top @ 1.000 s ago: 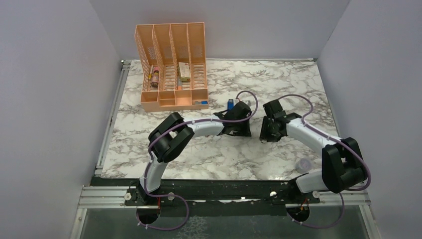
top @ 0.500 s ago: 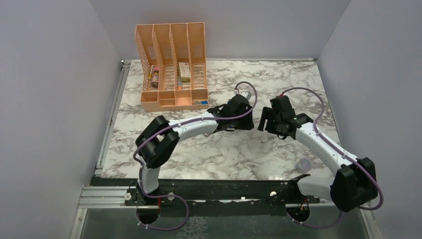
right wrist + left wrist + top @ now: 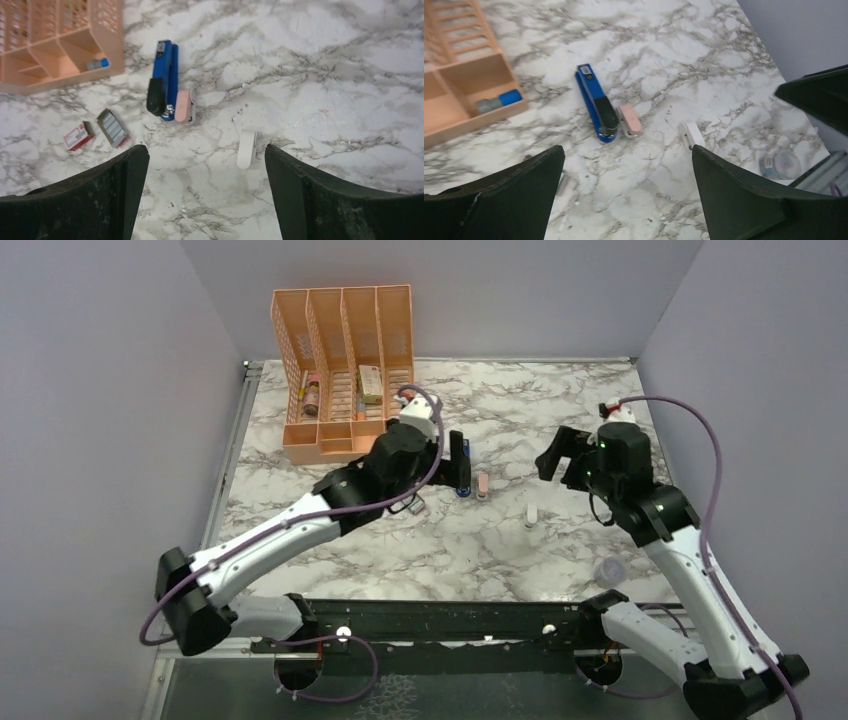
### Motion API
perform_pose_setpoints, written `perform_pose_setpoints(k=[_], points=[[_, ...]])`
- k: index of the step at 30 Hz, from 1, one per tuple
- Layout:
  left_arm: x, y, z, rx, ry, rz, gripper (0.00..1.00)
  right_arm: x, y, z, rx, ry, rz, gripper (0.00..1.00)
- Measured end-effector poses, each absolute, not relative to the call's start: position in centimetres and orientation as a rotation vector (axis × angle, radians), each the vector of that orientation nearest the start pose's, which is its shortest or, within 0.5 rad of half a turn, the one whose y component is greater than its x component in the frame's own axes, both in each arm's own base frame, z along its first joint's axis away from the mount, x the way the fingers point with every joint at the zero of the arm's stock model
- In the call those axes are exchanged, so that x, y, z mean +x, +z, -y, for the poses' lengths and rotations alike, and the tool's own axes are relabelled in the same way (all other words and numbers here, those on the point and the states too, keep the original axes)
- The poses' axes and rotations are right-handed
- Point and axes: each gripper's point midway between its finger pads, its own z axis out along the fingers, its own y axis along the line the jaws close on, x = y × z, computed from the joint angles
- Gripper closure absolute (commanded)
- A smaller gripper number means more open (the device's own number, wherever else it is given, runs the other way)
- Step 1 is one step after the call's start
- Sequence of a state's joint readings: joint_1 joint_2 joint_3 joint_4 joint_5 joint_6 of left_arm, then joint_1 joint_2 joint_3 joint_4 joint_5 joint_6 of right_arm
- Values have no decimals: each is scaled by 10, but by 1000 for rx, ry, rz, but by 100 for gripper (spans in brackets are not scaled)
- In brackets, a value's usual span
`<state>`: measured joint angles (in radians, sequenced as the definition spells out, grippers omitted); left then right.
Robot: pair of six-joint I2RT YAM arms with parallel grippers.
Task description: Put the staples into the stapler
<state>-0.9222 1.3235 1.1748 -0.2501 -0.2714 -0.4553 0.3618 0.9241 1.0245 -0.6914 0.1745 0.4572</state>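
Red staple box [image 3: 78, 135], staple tray [image 3: 112, 128]: on marble table [image 3: 325, 75], left of stapler [image 3: 163, 79], apart.
Stapler: lying on table, pink mini stapler just beside its near end.
Risk: grasp catches mini stapler with stapler; tray tips, strips scatter.
Left gripper [image 3: 626, 150]: high near stapler, jaws apart, empty.
Right gripper [image 3: 205, 150]: high, rightward, jaws apart, empty.

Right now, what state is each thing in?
stapler, shut, lying on the table
staples, uncovered, not yet loaded
red box, lying flat beside the staples
pink mini stapler, lying against the stapler
left gripper, open, empty
right gripper, open, empty
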Motion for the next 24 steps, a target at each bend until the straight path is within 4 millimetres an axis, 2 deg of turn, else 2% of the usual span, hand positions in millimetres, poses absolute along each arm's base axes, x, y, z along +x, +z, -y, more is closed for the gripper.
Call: perform_pose_setpoints(k=[4,6,11,12,15,18,21,24], points=[[262,304,260,248,-539,-1875,1,256,288,-79,194,311,-2017,6],[255,327,234,213,-503,-1818,1,248,310,-71,204,299,-1961,1],[232,378,172,104,-467,-1687,1,231,348,-46,242,225,-1857,0],[224,391,156,74,-473,-1649,1,229,351,-41,251,208,-1846,0],[208,412,124,12,-480,-1574,1,224,351,-31,266,160,-1842,0],[196,426,97,-45,-474,-1528,1,219,346,-26,270,129,-1858,0],[191,432,81,-82,-453,-1517,1,215,348,-22,275,118,-1848,0],[191,426,77,-85,-420,-1539,1,212,350,-20,279,121,-1836,0]])
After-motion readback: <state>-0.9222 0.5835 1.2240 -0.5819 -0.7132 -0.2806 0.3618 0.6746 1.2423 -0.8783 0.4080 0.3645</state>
